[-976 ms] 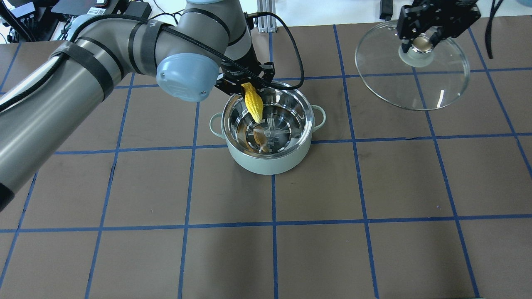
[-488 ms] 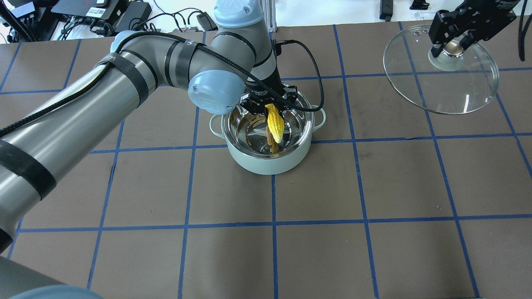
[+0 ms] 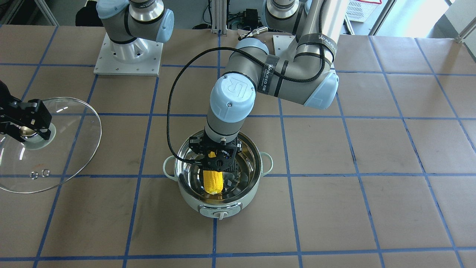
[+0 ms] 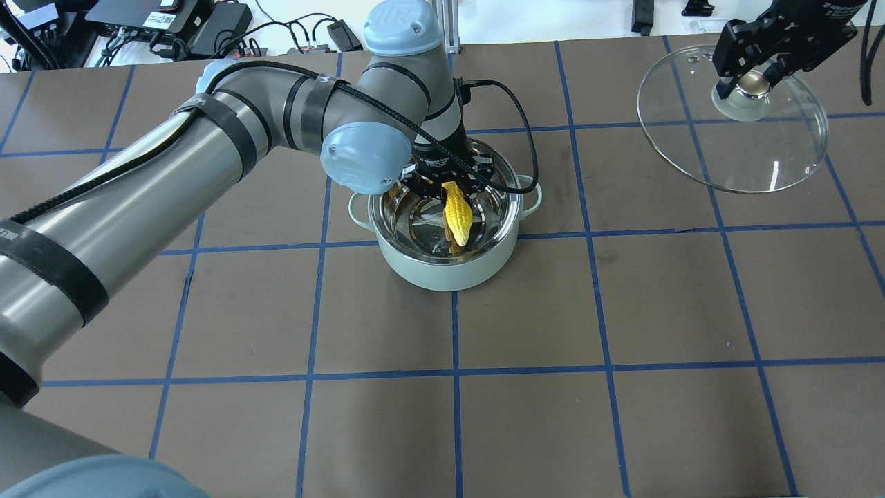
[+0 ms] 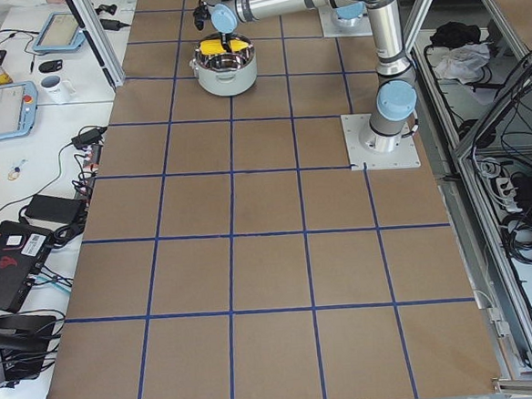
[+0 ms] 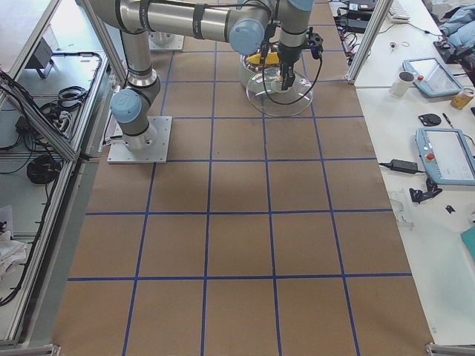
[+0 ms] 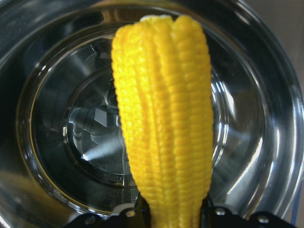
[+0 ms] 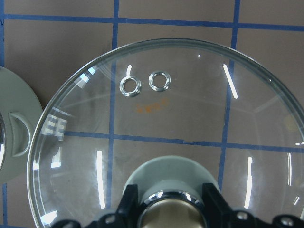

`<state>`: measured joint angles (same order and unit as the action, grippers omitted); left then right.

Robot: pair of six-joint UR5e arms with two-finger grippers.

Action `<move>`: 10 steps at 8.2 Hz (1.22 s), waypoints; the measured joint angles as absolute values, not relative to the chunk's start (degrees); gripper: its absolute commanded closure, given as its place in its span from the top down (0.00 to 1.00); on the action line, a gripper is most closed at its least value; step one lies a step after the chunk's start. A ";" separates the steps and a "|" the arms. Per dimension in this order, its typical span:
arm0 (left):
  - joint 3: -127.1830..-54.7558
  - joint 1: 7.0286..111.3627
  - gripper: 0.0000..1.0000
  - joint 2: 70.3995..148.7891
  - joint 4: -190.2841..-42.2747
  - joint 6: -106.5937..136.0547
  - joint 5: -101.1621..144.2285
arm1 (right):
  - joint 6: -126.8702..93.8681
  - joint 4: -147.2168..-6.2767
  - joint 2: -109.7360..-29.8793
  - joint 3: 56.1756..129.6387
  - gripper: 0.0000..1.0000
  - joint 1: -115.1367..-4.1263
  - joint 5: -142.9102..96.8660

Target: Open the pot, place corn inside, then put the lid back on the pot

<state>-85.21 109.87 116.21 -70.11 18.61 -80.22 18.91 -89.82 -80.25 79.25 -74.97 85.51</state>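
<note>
Corn point(image 4: 458, 214): pinched at one end by the left gripper point(image 4: 447, 185), jaws closed on it. It hangs below the fingers, inside the rim of the pot point(image 4: 442, 273) directly beneath that gripper.
Lid point(image 4: 760, 159): off the pot, hanging under the right gripper point(image 4: 751, 75), which is clamped on its knob point(image 4: 752, 84), well apart from the pot.
Done: pot opened, corn brought into it.
Left: release corn, withdraw, return lid.
Unclear: whether the corn's lower end touches the steel bottom. The left gripper's fingertips are mostly hidden, and the lid's edge is cut off in the front-facing view.

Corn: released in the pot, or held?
Held. The left end effector is shut on the corn at its upper end; it hangs down inside the open pot. Contact with the bottom: cannot tell.
</note>
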 measured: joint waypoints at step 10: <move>-84.62 109.64 1.00 116.40 -73.90 18.69 -80.39 | 11.97 -90.04 -80.47 79.00 0.00 -77.57 85.51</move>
<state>-84.62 109.64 116.40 -73.90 18.69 -80.39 11.97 -90.04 -80.47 79.00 -77.57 85.51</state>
